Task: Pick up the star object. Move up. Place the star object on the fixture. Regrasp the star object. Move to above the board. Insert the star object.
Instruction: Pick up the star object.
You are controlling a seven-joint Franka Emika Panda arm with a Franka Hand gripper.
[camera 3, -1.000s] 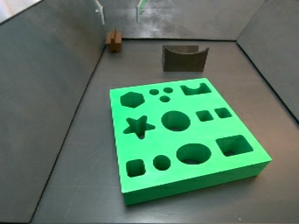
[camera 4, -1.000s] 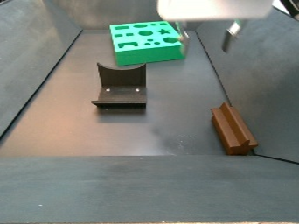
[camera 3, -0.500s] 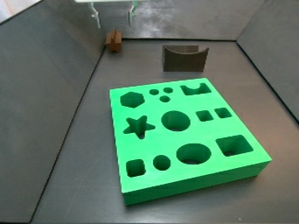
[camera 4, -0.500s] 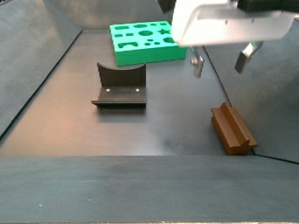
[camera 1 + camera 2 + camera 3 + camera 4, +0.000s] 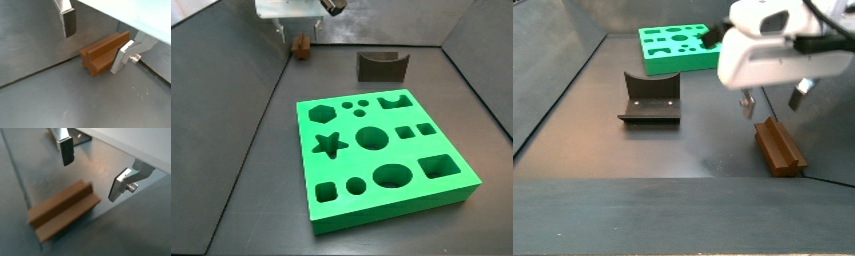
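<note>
The green board [image 5: 385, 160] was the biggest thing, lying on the dark floor with many shaped holes in it, and one hole was a star [image 5: 330, 145]. Every hole looked empty. The dark fixture [image 5: 649, 98] stood between the board and the brown piece, well apart from both.

The gripper [image 5: 772, 100] hung just above the brown star piece [image 5: 778, 146], which lay on the floor near the side wall. In a wrist view the piece [image 5: 105, 52] sat below the two fingers [image 5: 67, 21], which were wide apart and held nothing. One finger looked close to the piece, but I could not tell if it touched.

This looked like the first step, picking up the piece. I think the gripper next needed to go down so the piece sat between the fingers, then squeeze.
</note>
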